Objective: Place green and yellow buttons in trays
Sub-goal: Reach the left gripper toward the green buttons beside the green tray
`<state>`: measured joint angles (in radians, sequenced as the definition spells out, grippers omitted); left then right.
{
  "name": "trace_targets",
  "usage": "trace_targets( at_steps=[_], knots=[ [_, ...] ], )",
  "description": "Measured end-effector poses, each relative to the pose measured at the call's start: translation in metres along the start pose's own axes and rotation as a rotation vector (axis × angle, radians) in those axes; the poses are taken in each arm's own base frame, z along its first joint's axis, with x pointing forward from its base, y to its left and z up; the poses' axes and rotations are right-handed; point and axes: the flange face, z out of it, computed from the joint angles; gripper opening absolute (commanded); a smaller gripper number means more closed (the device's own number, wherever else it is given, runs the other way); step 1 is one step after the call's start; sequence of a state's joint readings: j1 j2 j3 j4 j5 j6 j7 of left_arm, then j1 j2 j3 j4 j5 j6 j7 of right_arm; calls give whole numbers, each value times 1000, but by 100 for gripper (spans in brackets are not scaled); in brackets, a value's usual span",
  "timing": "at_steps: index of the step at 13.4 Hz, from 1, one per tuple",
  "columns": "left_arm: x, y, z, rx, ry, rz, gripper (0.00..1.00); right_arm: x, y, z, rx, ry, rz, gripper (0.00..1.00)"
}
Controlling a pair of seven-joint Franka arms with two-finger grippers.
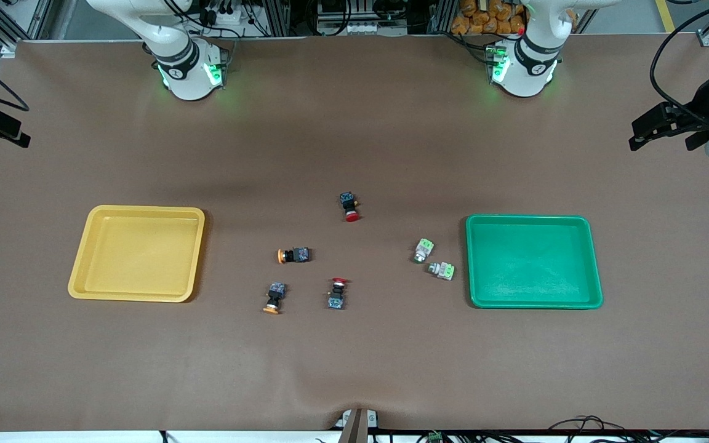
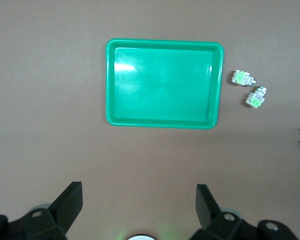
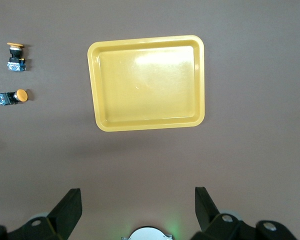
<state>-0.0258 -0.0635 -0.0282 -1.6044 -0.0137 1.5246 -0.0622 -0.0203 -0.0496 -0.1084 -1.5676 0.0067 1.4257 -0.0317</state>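
Lying on the brown table, the yellow tray sat toward the right arm's end and the green tray toward the left arm's end, both with nothing in them. Between the trays the switches were scattered flat on the table. Two green buttons lay just beside the green tray's rim: one green button a little farther from the front camera, the other green button a little nearer and closer to the tray, the pair almost touching each other. Two yellow buttons lay closer to the yellow tray but well apart from it: one yellow button on its side with its cap pointing toward that tray, the second yellow button nearer the front camera with its cap toward the camera. Two red-capped switches lay among them, one red switch farthest from the front camera of all the switches, the other red switch beside the nearer yellow button. The left gripper hung high over bare table near the green tray, its fingers spread wide and holding nothing. The right gripper hung likewise over bare table near the yellow tray, fingers spread apart and empty. Both arms waited.
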Motion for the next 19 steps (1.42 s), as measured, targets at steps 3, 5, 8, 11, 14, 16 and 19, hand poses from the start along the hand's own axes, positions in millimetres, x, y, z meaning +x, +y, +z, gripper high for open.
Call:
trace_targets(
  at_steps=[3, 5, 8, 11, 14, 16, 19],
  knots=[
    [0, 0, 0, 0, -1, 1, 100, 0, 1, 0, 0, 0, 2, 100],
    [0, 1, 1, 1, -4, 1, 100, 0, 1, 0, 0, 0, 2, 100],
    [5, 2, 14, 2, -38, 3, 100, 0, 1, 0, 0, 1, 3, 100],
    [17, 15, 46, 7, -109, 27, 100, 0, 2, -1, 0, 1, 3, 100],
    [34, 50, 89, 16, -177, 66, 100, 2, 5, 1, 0, -1, 10, 100],
    [46, 70, 116, 19, -193, 88, 100, 5, 8, 3, 0, 0, 15, 100],
    [65, 103, 161, 17, -198, 126, 100, 19, 1, 20, -3, -31, 2, 100]
  ],
)
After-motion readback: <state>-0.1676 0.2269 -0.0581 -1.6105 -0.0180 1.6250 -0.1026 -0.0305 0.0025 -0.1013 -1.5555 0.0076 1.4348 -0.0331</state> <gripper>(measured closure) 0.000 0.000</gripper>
